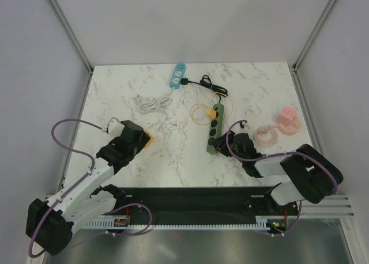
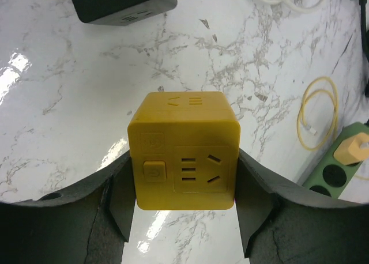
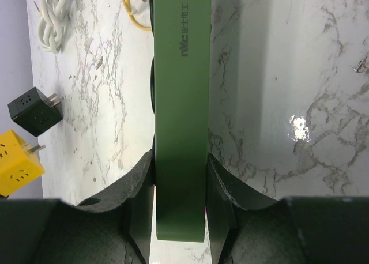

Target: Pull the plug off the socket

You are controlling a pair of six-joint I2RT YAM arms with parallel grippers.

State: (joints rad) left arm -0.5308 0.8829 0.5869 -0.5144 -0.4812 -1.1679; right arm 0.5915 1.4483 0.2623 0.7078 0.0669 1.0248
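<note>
A green power strip (image 1: 214, 127) lies mid-table with a yellow plug (image 1: 218, 109) in its far end; the plug's yellow cable (image 1: 200, 113) coils to the left. My right gripper (image 1: 218, 143) is shut on the strip's near end, and the right wrist view shows its jaws pressing both sides of the strip (image 3: 180, 102). My left gripper (image 1: 141, 138) is shut on a yellow cube socket (image 2: 183, 151), which is held up off the table. The left wrist view shows the strip (image 2: 340, 177) and the plug (image 2: 353, 149) at the right edge.
A black cube adapter (image 2: 121, 2) sits just beyond the yellow cube. A blue power strip (image 1: 177, 75) with a black plug and cable (image 1: 210, 85) lies at the back. A white cable (image 1: 151, 104) is left of centre. A pink cube socket (image 1: 286, 119) and pink cable (image 1: 266, 135) are at the right.
</note>
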